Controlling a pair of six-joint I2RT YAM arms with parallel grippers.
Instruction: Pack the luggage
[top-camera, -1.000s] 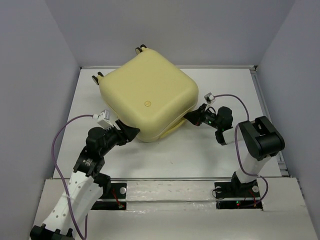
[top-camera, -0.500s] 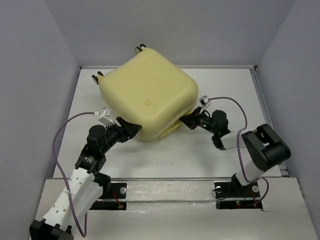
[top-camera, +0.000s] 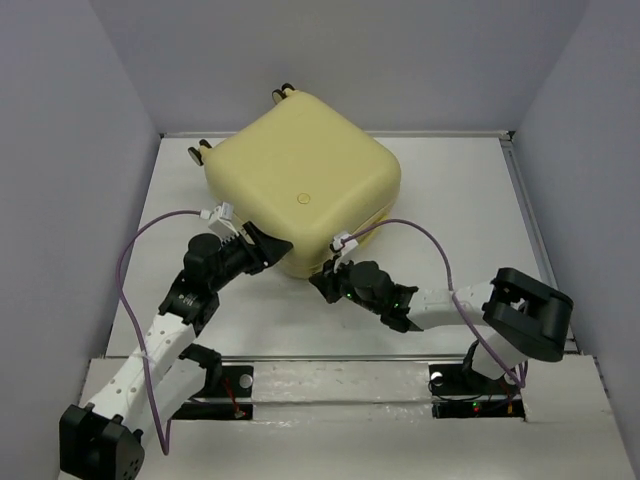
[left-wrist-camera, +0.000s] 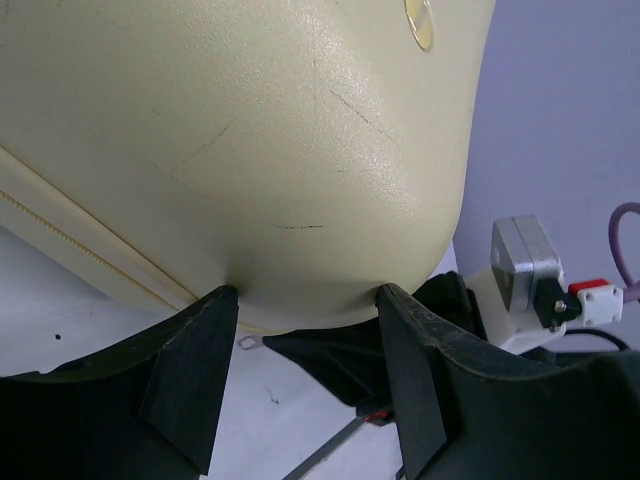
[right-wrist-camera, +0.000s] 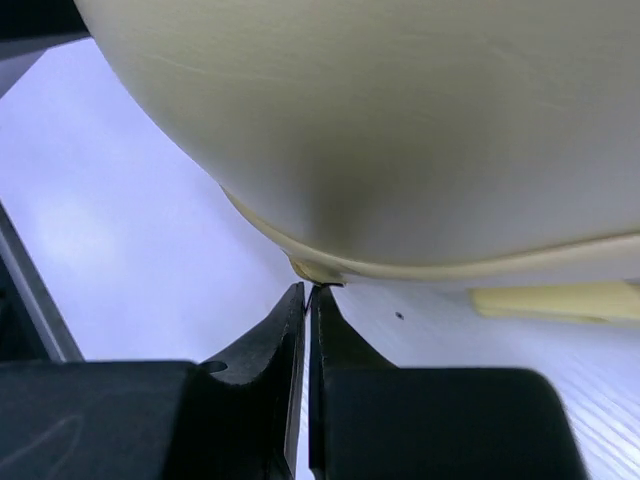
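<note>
The luggage (top-camera: 300, 195) is a large pale yellow hard-shell suitcase lying shut on the white table, wheels (top-camera: 283, 95) at the far side. My left gripper (top-camera: 268, 246) is open, its two fingers touching the case's near-left rounded corner (left-wrist-camera: 250, 150). My right gripper (top-camera: 322, 281) is at the case's near corner, low by the table. In the right wrist view its jaws (right-wrist-camera: 308, 290) are shut on a thin zipper pull right under the case's seam (right-wrist-camera: 330, 268). The small metal pull (left-wrist-camera: 247, 343) also shows in the left wrist view, under the case edge.
The white table (top-camera: 460, 200) is boxed in by grey walls at the back and both sides, with a low rail (top-camera: 520, 190) along the right edge. Purple cables (top-camera: 125, 280) loop off both wrists. The arm bases stand at the near edge.
My right gripper has swept from the case's right side leftward along the seam to its near corner. My left gripper has pushed closer onto the near-left corner. The case has shifted slightly.
</note>
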